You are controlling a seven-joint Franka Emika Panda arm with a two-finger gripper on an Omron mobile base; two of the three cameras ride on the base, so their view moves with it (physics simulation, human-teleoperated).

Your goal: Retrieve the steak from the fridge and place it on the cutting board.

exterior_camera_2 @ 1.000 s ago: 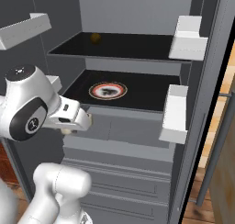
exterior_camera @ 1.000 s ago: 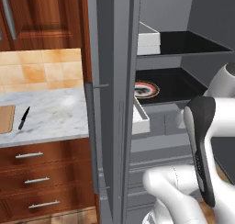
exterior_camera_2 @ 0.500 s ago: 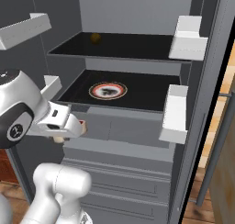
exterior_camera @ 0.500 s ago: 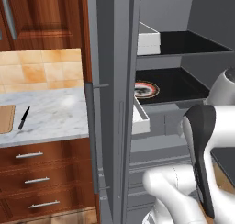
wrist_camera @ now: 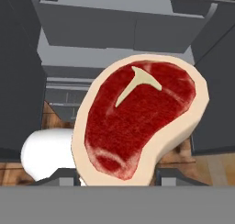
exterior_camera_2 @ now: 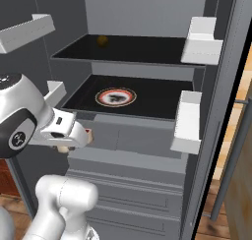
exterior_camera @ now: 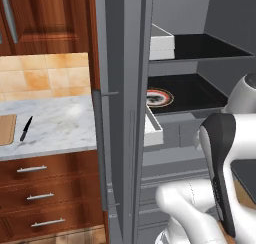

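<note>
The steak (wrist_camera: pixel 137 122), red with a pale rim, stands between the fingertips of my gripper (wrist_camera: pixel 118 175), which is shut on it in front of the fridge's lower grey drawers. From the right base view my gripper (exterior_camera_2: pixel 81 138) hangs just below the front edge of the plate shelf, with a bit of the steak (exterior_camera_2: pixel 89 133) peeking out. The fridge (exterior_camera: pixel 122 88) stands open. The cutting board (exterior_camera: pixel 6 129) lies at the far left of the marble counter (exterior_camera: pixel 60 123).
A round plate (exterior_camera_2: pixel 116 97) with a red ring sits on the middle black shelf. A small yellow ball (exterior_camera_2: pixel 102 41) rests on the upper shelf. White door bins (exterior_camera_2: pixel 188 121) hang at the right. A black knife (exterior_camera: pixel 26 128) lies beside the board. The door handle (exterior_camera: pixel 98 143) juts out.
My hand has drawn back out of the fridge, leftward and slightly down in the right base view, with the steak still in it. The plate stays on its shelf.
</note>
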